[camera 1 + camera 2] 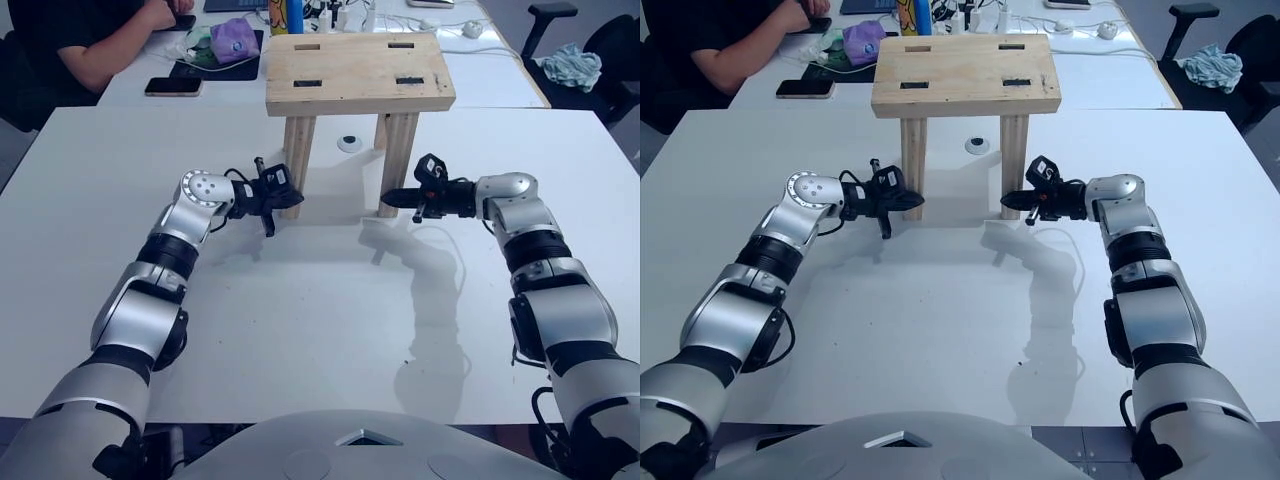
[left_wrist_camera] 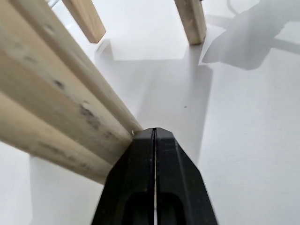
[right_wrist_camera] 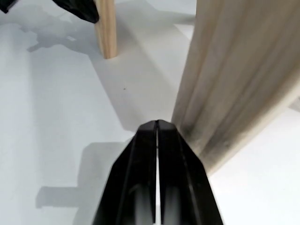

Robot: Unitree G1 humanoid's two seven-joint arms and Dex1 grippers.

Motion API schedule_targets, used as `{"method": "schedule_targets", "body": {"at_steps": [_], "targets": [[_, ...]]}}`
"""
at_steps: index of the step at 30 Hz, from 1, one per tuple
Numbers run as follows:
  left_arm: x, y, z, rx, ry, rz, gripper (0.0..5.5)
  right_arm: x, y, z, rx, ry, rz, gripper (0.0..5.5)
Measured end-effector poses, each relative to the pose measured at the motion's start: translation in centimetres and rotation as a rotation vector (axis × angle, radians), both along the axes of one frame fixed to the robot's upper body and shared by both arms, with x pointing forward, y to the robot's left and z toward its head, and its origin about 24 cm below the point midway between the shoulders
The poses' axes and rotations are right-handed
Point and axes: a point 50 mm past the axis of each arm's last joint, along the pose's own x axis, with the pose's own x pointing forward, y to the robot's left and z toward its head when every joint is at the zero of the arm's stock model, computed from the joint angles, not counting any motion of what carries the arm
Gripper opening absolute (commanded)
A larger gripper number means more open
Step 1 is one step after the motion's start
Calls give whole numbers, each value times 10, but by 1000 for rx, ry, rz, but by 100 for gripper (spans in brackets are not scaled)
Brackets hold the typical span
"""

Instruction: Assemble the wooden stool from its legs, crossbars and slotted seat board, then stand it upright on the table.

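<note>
The wooden stool [image 1: 358,70] stands upright at the table's far middle, its slotted seat board on top of its legs. My left gripper [image 1: 292,203] is shut and empty, its tip [image 2: 154,130] against the lower part of the stool's front left leg [image 2: 61,103]. On the other side my right gripper [image 1: 386,198] is shut as well, holding nothing, its tip [image 3: 157,123] close beside the foot of the front right leg [image 3: 234,84]. The crossbars are hidden under the seat.
A small round object [image 1: 349,142] lies on the white table [image 1: 300,330] behind the stool. On the desk beyond are a phone [image 1: 173,87] and a purple bundle [image 1: 235,38]. A chair with a cloth [image 1: 572,65] stands far right.
</note>
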Motion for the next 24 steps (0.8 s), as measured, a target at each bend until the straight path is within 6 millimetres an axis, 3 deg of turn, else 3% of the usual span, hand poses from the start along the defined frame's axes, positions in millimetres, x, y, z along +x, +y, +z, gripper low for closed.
{"method": "schedule_targets", "body": {"at_steps": [9, 15, 21, 24], "targets": [[24, 19, 8, 85, -94, 221, 0, 24, 20, 12, -93, -213, -133, 0], [32, 22, 14, 103, -175, 327, 0, 30, 30, 16, -103, -278, -151, 0], [29, 22, 25, -79, -236, 306, 0, 25, 39, 24, 49, -244, -52, 0], [8, 33, 10, -230, -240, 310, 0, 10, 40, 14, 132, -188, 13, 0]]}}
